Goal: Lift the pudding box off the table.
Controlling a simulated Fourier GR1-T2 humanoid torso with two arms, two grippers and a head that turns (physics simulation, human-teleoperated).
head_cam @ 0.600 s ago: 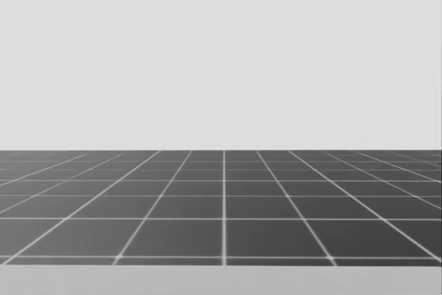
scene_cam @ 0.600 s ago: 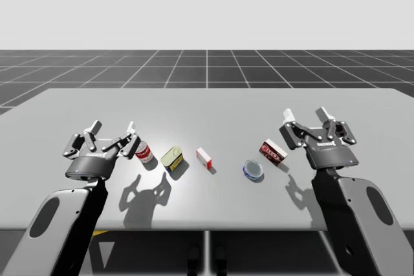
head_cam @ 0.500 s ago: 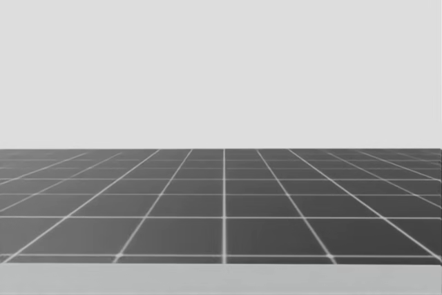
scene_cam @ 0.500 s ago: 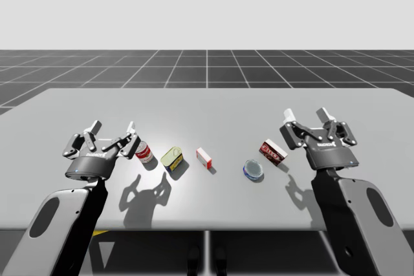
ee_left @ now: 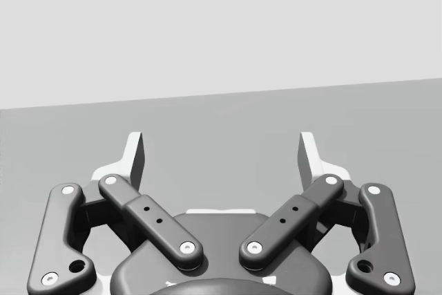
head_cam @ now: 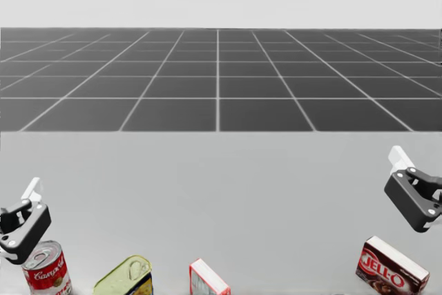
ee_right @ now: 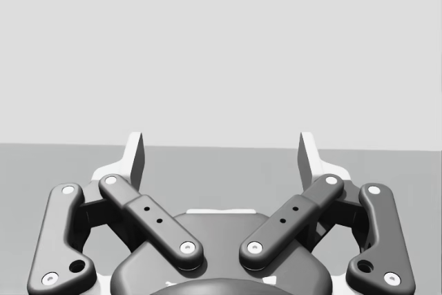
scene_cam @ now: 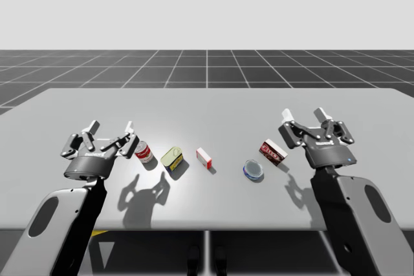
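Note:
The pudding box [scene_cam: 273,152], dark red with white sides, lies on the grey table [scene_cam: 213,111] at the right, and the head view has it [head_cam: 392,273] low at the right. My right gripper [scene_cam: 305,119] hovers open just right of the box and above it, apart from it. One of its fingers [head_cam: 413,198] stands above the box in the head view. The right wrist view has this gripper [ee_right: 221,157] open with nothing between its fingers. My left gripper [scene_cam: 111,128] is open at the table's left, and the left wrist view has it [ee_left: 221,157] empty.
A red soup can [scene_cam: 144,152] stands beside my left gripper. To its right come a yellow-green tin [scene_cam: 171,158], a small red-and-white box [scene_cam: 204,158] and a flat blue round tin [scene_cam: 253,170] near the pudding box. The table's far half is bare.
My head has turned downward, so the table, the objects and a finger of each gripper now show in the head view. Both arms have hardly moved.

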